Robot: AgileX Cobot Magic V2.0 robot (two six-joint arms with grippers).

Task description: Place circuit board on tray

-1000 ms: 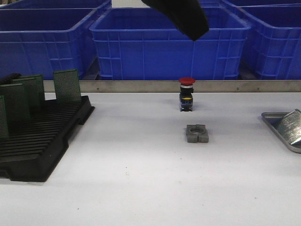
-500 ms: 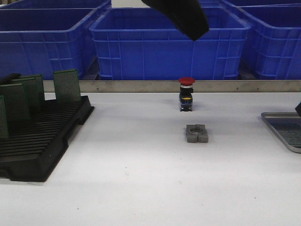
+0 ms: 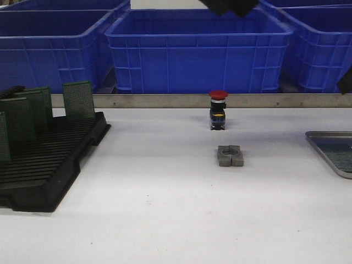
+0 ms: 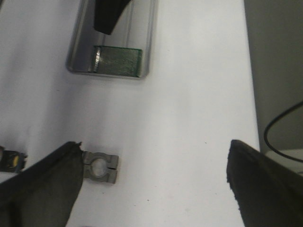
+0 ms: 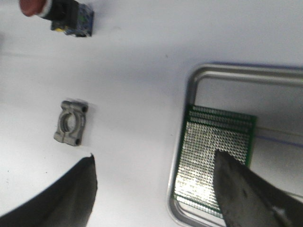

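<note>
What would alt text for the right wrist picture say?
A green perforated circuit board lies flat inside a silver metal tray, the open right gripper above it. A grey clamp block and red pushbutton sit on the white table.

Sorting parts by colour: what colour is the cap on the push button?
Red, on the push button's round cap; clearest in the front view.

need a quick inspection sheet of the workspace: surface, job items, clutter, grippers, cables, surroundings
Surface: white table, nothing spilled.
Job's things: circuit board lies flat in the tray; more boards stand in the black rack.
Clutter: grey clamp block; red push button behind it.
Grippers: left gripper open, empty; right gripper open above the tray, holding nothing.
Cables: one black cable beyond the table edge.
Surroundings: blue crates behind a metal rail.
</note>
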